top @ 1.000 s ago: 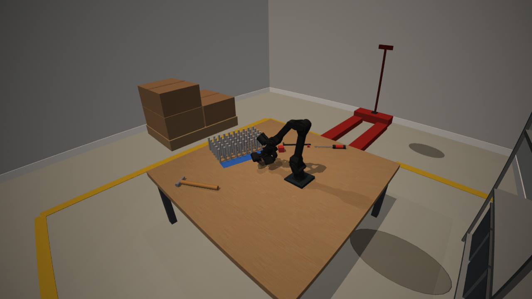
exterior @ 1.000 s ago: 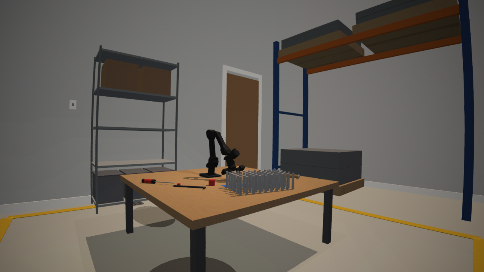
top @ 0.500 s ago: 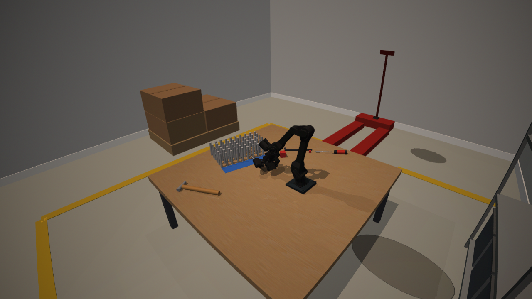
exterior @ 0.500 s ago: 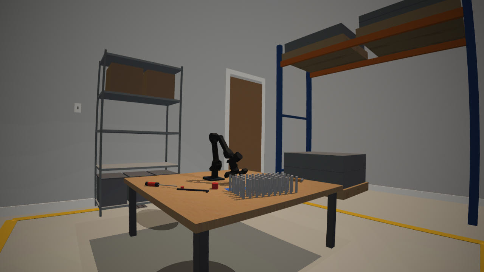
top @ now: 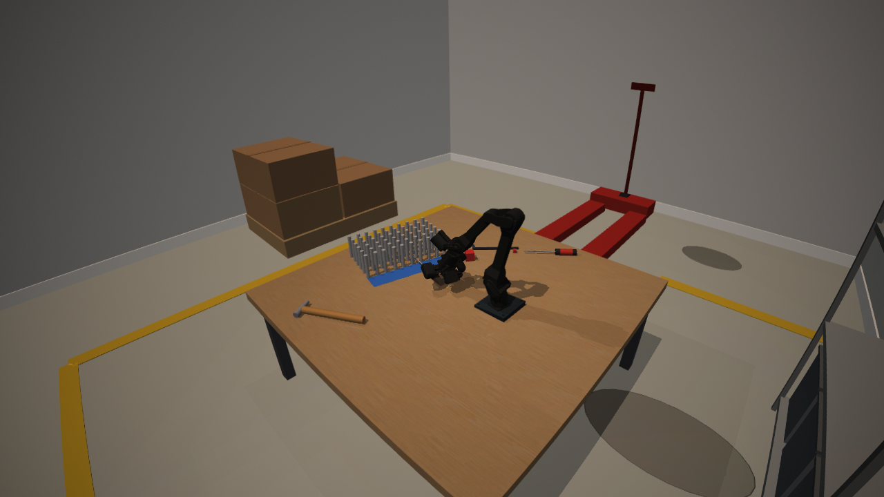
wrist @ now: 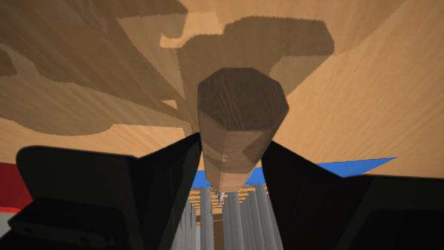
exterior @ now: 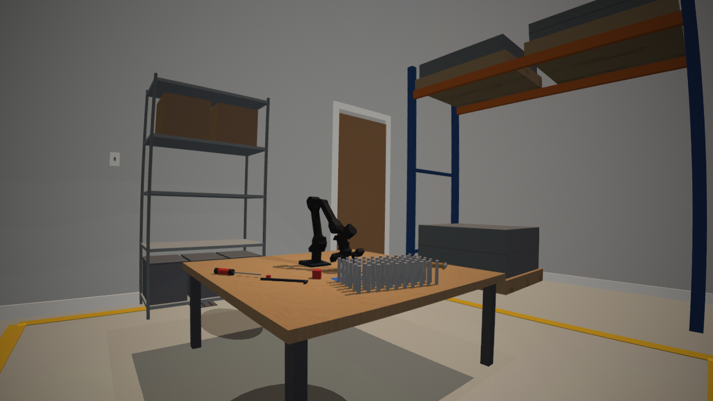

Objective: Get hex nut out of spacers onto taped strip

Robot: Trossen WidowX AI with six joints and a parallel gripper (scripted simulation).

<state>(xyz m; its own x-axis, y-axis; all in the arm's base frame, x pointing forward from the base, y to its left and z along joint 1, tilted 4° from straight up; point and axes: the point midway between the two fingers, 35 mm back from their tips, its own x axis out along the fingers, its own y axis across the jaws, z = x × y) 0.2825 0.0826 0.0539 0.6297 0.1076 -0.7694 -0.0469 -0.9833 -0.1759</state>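
Observation:
My gripper [top: 438, 272] [exterior: 348, 255] [wrist: 232, 142] is shut on the wooden handle [wrist: 243, 101] of a tool, low over the table beside the strip. The handle's end faces the wrist camera. A thin grey metal shaft [wrist: 220, 198] shows beyond it, pointing toward the spacers; its tip is hidden. Several grey metal spacers [top: 382, 250] [exterior: 389, 281] [wrist: 206, 215] stand upright in rows. The blue taped strip [top: 395, 275] [wrist: 361, 166] lies in front of them, partly covered by the gripper in the top view. I cannot make out the hex nut in any view.
A hammer [top: 333, 314] lies at the left in the top view. On the spacers' other side are a red block [top: 469, 255] [exterior: 316, 273] [wrist: 12, 187], a black bar [top: 488, 248] [exterior: 284, 280], a small red piece [top: 514, 250] [exterior: 268, 276] and a red-and-black screwdriver [top: 565, 251] [exterior: 224, 272].

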